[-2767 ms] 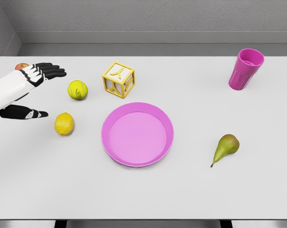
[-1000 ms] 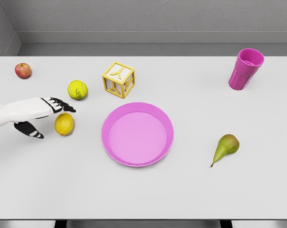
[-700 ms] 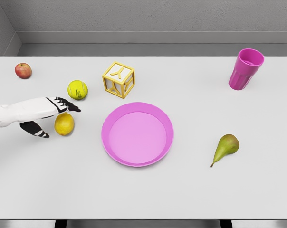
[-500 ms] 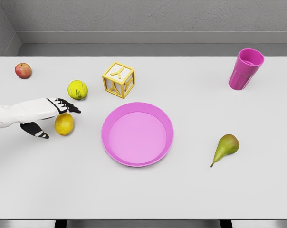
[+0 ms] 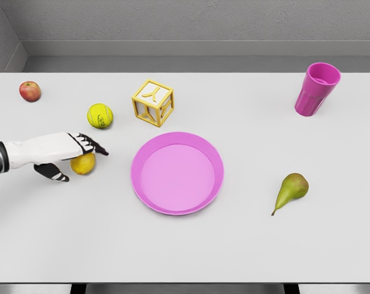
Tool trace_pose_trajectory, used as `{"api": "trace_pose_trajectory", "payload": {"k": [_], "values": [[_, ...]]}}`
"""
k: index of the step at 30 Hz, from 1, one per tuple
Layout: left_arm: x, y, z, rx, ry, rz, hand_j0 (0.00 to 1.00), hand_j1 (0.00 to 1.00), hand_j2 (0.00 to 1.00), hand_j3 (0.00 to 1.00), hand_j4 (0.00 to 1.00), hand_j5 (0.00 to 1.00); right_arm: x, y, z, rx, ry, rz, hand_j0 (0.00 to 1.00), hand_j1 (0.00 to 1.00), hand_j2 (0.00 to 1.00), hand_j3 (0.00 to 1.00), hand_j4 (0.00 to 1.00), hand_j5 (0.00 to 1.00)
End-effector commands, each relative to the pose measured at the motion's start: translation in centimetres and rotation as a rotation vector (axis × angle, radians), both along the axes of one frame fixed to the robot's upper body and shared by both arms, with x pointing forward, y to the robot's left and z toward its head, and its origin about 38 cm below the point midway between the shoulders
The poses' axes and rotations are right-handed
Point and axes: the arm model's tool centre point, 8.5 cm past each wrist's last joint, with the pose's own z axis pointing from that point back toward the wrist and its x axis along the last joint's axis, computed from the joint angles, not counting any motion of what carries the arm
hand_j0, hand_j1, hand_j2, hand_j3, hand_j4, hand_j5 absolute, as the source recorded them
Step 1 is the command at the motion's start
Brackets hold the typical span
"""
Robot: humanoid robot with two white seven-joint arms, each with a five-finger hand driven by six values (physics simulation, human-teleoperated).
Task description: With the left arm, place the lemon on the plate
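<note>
- The left hand [image 5: 67, 154] comes in from the left edge of the head view and lies over the lemon [image 5: 84, 164], covering its upper part.
- Its black fingers [image 5: 94, 146] are stretched out flat over the top of the lemon and point to the right, toward the plate [image 5: 177, 139].
- The thumb [image 5: 52, 173] hangs lower, on the left side of the lemon, near the table [image 5: 234, 245].
- The fingers are not closed around the fruit; the hand looks released and extended, and I cannot tell if the palm touches the lemon.
- The lemon rests on the white table, left of the pink plate and apart from it, not on it.
- The plate is round and pink, near the middle of the table, with nothing in it.
- A tennis ball [image 5: 100, 116] lies behind the lemon, just beyond the fingertips of the hand.
- A yellow letter cube [image 5: 152, 103] stands behind the plate, to the right of the tennis ball.
- A red apple [image 5: 30, 91] is at the far left corner of the table, well apart from the hand.
- A pink cup [image 5: 317, 88] stands upright at the far right.
- A green pear [image 5: 291, 189] lies on its side to the right of the plate.
</note>
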Motion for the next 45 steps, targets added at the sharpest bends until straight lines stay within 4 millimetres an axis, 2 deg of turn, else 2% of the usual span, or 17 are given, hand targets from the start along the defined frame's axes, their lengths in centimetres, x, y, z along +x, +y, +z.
{"api": "trace_pose_trajectory", "payload": {"k": [1,5,17,27,32,40,45], "values": [[0.0,-0.1,-0.1,0.011,-0.004,-0.004,0.84,0.84,0.84,0.84,0.84,0.84,-0.1,0.0,0.0,0.000,0.002,0.000,1.00,1.00,1.00,1.00,1.00,1.00],[-0.1,-0.3,-0.1,0.018,-0.005,-0.009,0.77,0.77,0.77,0.77,0.77,0.77,0.0,0.0,0.0,0.000,0.001,0.000,1.00,1.00,1.00,1.00,1.00,1.00],[-0.1,-0.8,-0.3,0.035,-0.008,-0.024,0.72,0.72,0.72,0.72,0.72,0.72,-0.1,0.0,0.0,0.000,0.001,0.000,1.00,1.00,1.00,1.00,1.00,1.00],[0.0,-1.4,-0.3,0.031,-0.016,-0.036,0.54,0.54,0.54,0.54,0.54,0.54,0.0,0.0,0.0,0.000,-0.001,0.000,1.00,1.00,1.00,1.00,1.00,1.00],[-0.1,-1.5,-0.2,0.029,-0.017,-0.038,0.54,0.54,0.54,0.54,0.54,0.54,0.0,0.0,0.0,0.000,0.001,0.000,1.00,1.00,1.00,1.00,1.00,1.00],[0.3,-1.7,1.1,0.015,-0.052,-0.042,0.53,0.53,0.53,0.53,0.53,0.53,-0.1,0.0,0.0,0.001,0.002,0.000,1.00,1.00,1.00,1.00,1.00,1.00],[-0.1,-3.1,2.2,0.005,-0.085,-0.088,0.53,0.53,0.53,0.53,0.53,0.53,0.0,0.0,0.0,0.000,0.001,0.000,1.00,1.00,1.00,1.00,1.00,1.00]]}}
